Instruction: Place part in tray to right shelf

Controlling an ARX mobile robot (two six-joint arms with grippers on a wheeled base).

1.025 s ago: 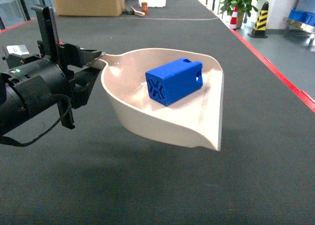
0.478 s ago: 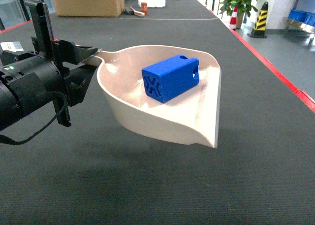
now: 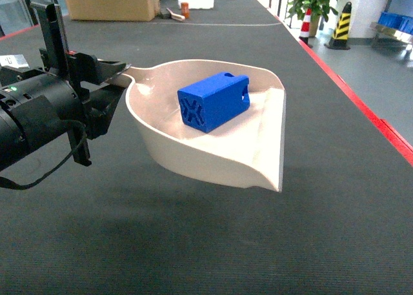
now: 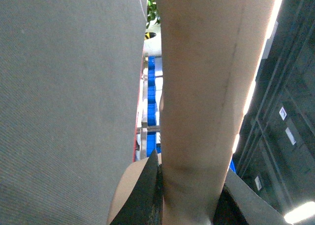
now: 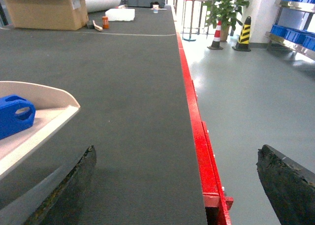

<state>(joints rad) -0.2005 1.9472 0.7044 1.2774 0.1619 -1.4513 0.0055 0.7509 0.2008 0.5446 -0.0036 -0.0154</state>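
Note:
The beige tray (image 3: 274, 137) hangs above the dark matted surface, and its shadow falls beneath it. My left gripper (image 3: 121, 77) is shut on the tray's handle stub at the left. The blue part (image 3: 213, 101) lies on its side inside the tray, X-ribbed end towards me. The left wrist view shows the tray's underside (image 4: 206, 82) running up from my left gripper (image 4: 189, 188). In the right wrist view my right gripper (image 5: 174, 185) stands open and empty, right of the tray's lip (image 5: 42, 121) and the part (image 5: 15, 115). The right shelf (image 5: 295, 40) with blue crates stands far right.
A red edge strip (image 3: 361, 95) bounds the matted surface on the right, with grey floor beyond. A cardboard box (image 3: 110, 1), a white box and an orange bottle lie at the far end. A striped cone (image 3: 342, 25) and a potted plant (image 3: 316, 1) stand near the shelf.
The tray with the part has shifted a little left and up in the head view. The left gripper's hold on the handle is unchanged.

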